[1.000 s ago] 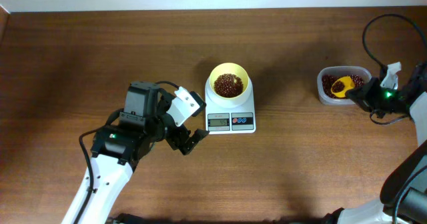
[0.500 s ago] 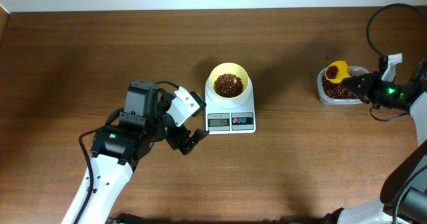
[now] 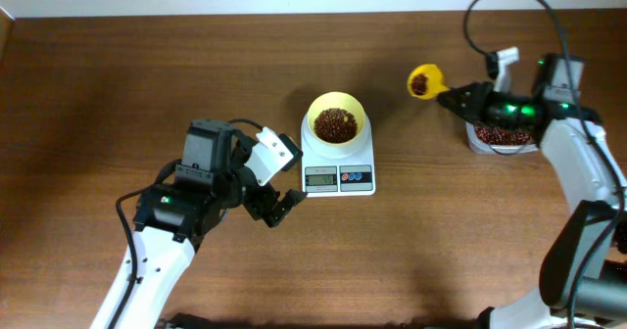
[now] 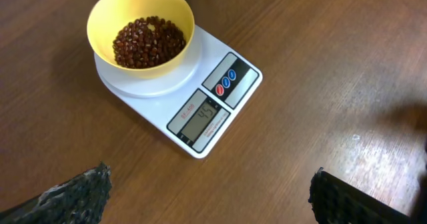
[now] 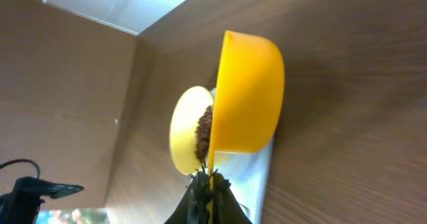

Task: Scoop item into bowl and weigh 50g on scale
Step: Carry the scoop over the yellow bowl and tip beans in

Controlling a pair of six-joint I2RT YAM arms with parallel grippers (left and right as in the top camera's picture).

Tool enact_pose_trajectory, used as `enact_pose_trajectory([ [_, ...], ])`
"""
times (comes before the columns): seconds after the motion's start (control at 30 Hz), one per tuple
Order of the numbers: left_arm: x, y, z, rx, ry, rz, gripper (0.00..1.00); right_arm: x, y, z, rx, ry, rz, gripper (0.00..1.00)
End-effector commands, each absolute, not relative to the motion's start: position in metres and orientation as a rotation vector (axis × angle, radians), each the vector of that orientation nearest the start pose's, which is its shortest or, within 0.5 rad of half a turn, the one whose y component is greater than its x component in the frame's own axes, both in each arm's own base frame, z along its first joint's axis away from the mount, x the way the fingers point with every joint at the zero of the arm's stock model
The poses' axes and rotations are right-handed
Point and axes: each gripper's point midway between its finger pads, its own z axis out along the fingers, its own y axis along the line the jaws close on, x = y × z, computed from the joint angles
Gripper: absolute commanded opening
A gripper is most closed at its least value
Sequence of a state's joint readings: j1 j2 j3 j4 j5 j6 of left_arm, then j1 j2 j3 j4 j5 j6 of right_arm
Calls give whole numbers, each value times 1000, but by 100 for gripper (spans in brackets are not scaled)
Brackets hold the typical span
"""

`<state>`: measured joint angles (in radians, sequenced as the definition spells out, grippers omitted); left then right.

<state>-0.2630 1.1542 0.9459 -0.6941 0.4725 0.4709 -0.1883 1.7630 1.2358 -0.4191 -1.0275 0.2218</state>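
The right tool (image 3: 457,98) is clamping tight on the handle of a yellow scoop (image 3: 424,79), holding it in the air above the table (image 3: 118,84), toward the far edge. The scoop's cup is pointing toward the middle of the table and is carrying a small load of beans (image 3: 419,85). Just behind that tool, near the far right corner, a clear plastic tub (image 3: 477,139) is sitting with more beans inside, partly hidden under the arm. In the right wrist view the scoop's rounded back is filling the middle, and the bowl's rim is peeking out beyond it.

The left tool (image 4: 207,203) is hanging wide open with nothing between its fingers (image 4: 75,196), hovering just beside the front left corner of the scale (image 3: 338,163) without touching it. The scale is resting near the middle of the table, its grey display (image 4: 199,121) showing dark digits. The pale yellow bowl (image 3: 361,121) is sitting on the scale's plate, and a heap of dark red-brown beans is lying in its bottom.
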Motion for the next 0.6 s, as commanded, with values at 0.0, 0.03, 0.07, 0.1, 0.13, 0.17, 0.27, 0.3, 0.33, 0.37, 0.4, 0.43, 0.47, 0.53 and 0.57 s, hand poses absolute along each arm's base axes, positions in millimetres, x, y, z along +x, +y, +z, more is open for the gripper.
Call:
enact_pose_trajectory([
  [0.0, 273, -156, 183, 1036, 2167, -513, 99, 422, 103, 171, 2, 2298, 1364, 4],
  [0.03, 273, -156, 183, 1036, 2167, -513, 99, 420, 115, 171, -31, 2304, 1376, 4],
  [0.07, 273, -156, 183, 1037, 2167, -513, 99, 418, 122, 171, -50, 2311, 1380, 4],
  [0.1, 273, -156, 183, 1037, 2167, -513, 99, 416, 128, 170, -66, 2319, 1380, 4],
  [0.13, 273, -156, 183, 1037, 2167, -513, 99, 415, 135, 170, -88, 2322, 1383, 4],
  [0.17, 273, -156, 183, 1036, 2167, -513, 99, 414, 141, 170, -107, 2321, 1387, 4],
  [0.27, 273, -156, 183, 1037, 2167, -513, 99, 411, 162, 172, -185, 2311, 1388, 4],
  [0.3, 273, -156, 183, 1036, 2167, -513, 99, 411, 165, 170, -191, 2321, 1365, 4],
  [0.33, 273, -156, 183, 1036, 2167, -513, 99, 412, 168, 167, -196, 2334, 1339, 4],
  [0.37, 273, -156, 183, 1037, 2167, -513, 99, 412, 172, 164, -204, 2347, 1309, 4],
  [0.4, 273, -156, 183, 1037, 2167, -513, 99, 411, 176, 161, -237, 2348, 1278, 4],
  [0.43, 273, -156, 183, 1037, 2167, -513, 99, 410, 180, 160, -285, 2342, 1253, 4],
  [0.47, 273, -156, 183, 1037, 2166, -513, 99, 411, 184, 155, -320, 2350, 1193, 4],
  [0.53, 273, -156, 183, 1036, 2167, -513, 99, 411, 189, 150, -381, 2352, 1117, 4],
  [0.57, 273, -156, 183, 1037, 2167, -513, 99, 410, 193, 149, -418, 2344, 1099, 4],
])
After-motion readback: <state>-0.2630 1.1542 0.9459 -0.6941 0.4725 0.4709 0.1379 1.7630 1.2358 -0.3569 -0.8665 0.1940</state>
